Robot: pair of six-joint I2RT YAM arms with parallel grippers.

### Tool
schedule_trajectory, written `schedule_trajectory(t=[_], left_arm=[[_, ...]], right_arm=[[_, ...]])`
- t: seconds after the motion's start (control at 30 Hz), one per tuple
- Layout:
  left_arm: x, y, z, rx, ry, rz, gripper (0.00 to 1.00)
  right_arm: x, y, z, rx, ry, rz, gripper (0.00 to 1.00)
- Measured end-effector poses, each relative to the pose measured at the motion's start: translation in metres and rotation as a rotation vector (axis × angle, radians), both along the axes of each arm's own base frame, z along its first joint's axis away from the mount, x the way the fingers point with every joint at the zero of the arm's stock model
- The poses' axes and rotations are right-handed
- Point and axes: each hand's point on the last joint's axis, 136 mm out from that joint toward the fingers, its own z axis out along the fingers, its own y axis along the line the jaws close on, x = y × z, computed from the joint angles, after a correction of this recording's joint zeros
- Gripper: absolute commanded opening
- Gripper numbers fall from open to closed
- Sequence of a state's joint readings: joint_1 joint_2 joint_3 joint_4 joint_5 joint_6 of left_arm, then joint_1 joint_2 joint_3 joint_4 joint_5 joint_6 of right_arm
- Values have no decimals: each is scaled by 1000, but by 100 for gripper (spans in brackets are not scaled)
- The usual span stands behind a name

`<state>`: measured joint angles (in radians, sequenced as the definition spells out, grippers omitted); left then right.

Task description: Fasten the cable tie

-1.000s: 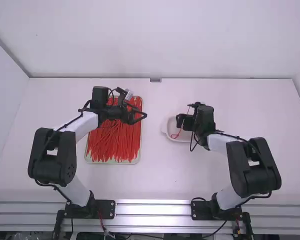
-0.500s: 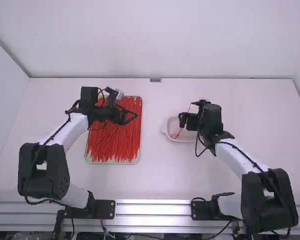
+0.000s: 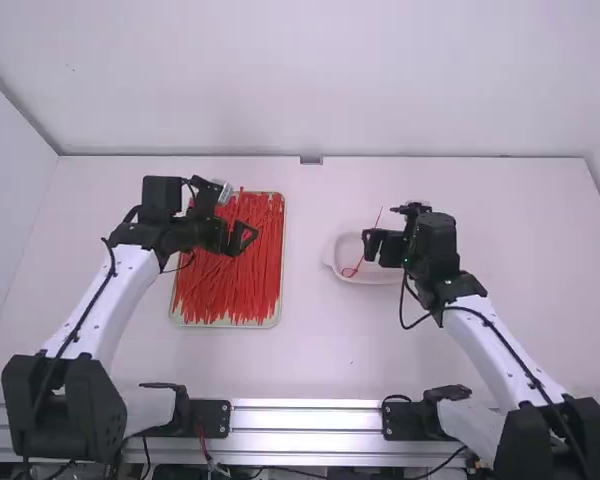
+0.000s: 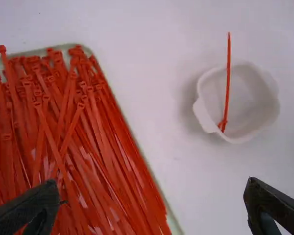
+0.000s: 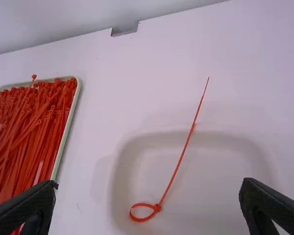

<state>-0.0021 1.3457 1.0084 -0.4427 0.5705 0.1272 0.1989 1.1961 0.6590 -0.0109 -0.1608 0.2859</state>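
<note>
The fastened red cable tie (image 3: pixel 363 248) lies in the shallow white bowl (image 3: pixel 331 264) on the white bench (image 3: pixel 500 200), right of centre. Its closed loop and head rest on the bowl's floor at the near-left side. From there its straight tail runs diagonally away from the arm bases and slightly to the right, crosses the far rim, and ends with its tip beyond the bowl. The right wrist view shows the same line (image 5: pixel 183 147), with the small loop at 1 end and the thin tip at the other. In the left wrist view (image 4: pixel 227 83) the tail sticks out past the bowl's rim.

The right end effector (image 3: pixel 369 246) is over the bowl's right part, fingers spread wide (image 5: pixel 148 196), with nothing between them and not touching the tie. The left end effector (image 3: pixel 242 238) is above the pale tray (image 3: pixel 225 325) heaped with loose ties (image 3: pixel 230 280), also spread and carrying nothing (image 4: pixel 149 196).

Compared with 1 second ago, both arms have drawn back. The left end effector has slid from the tray's right edge toward its middle as the arm swung outward to the left. The right wrist has moved mainly upward. The tie and the bowl sit where they were.
</note>
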Motion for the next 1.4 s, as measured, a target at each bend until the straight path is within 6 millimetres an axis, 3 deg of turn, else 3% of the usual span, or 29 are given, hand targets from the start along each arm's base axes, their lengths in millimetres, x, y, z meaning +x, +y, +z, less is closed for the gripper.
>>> schedule_trajectory(t=[0.43, 0.53, 0.67, 0.87, 0.97, 1.4], left_arm=[[0, 3, -2, 17, 7, 16, 97], [4, 5, 0, 19, -15, 33, 94], [-2, 10, -3, 23, -30, 81, 89], [-6, 23, 2, 42, -109, 171, 79], [-8, 28, 5, 60, -153, 203, 74], [-29, 70, 11, 174, -397, 418, 46]], right_arm=[[-1, -1, 4, -1, -9, -3, 98], [0, -9, 6, -11, -31, -21, 95], [-7, -36, 1, -61, -50, -85, 89], [-24, -82, -12, -172, -69, -192, 79], [-33, -95, -18, -218, -75, -212, 74], [-87, -97, -68, -307, -96, -160, 45]])
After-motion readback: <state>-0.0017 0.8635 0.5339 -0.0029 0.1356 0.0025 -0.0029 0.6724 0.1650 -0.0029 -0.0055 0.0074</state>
